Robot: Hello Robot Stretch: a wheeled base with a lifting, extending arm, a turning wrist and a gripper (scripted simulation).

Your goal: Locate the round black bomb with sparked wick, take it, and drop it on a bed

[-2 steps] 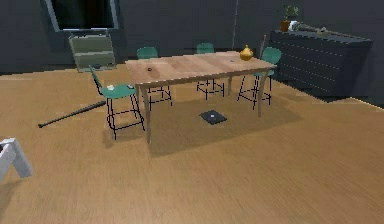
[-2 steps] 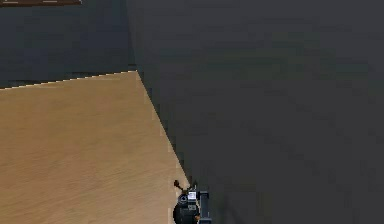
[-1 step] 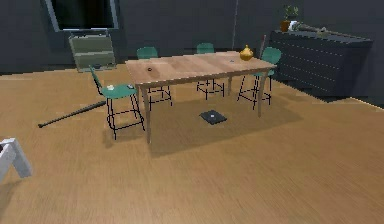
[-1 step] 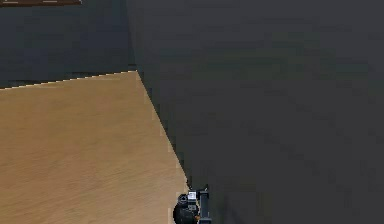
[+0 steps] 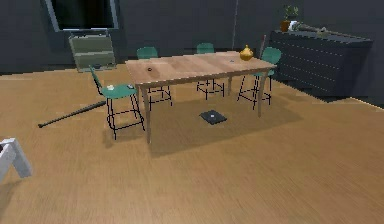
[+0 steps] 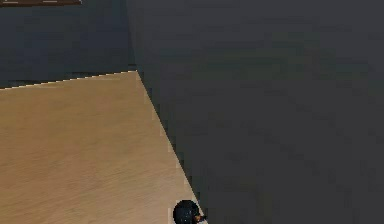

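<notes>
The wood floor (image 5: 250, 180) runs across the forward view to a dark wall (image 6: 280, 100), which in the arm side view takes up the whole right half. Mid-room stands a long wooden table (image 5: 195, 68) with teal chairs (image 5: 120, 95) around it, probably for dining. A dark dresser (image 5: 325, 60) stands by the wall at the forward view's right, likely to leave the room open, and a plant (image 5: 290, 17) sits on top. On the table's far end rests a small yellow thing (image 5: 246, 53). A flat dark thing (image 5: 212, 116) lies on the floor beneath the table.

The bomb (image 6: 186, 212) is smallest: a round black ball with a reddish speck at its side, on the floor at the foot of the wall, at the arm side view's bottom edge. A round thing would likely roll until the wall stopped it, which fits where it lies.

I cannot tell the state of the end effector. Judging by this, the bomb is found but not yet taken, and a bed remains to be sought.
</notes>
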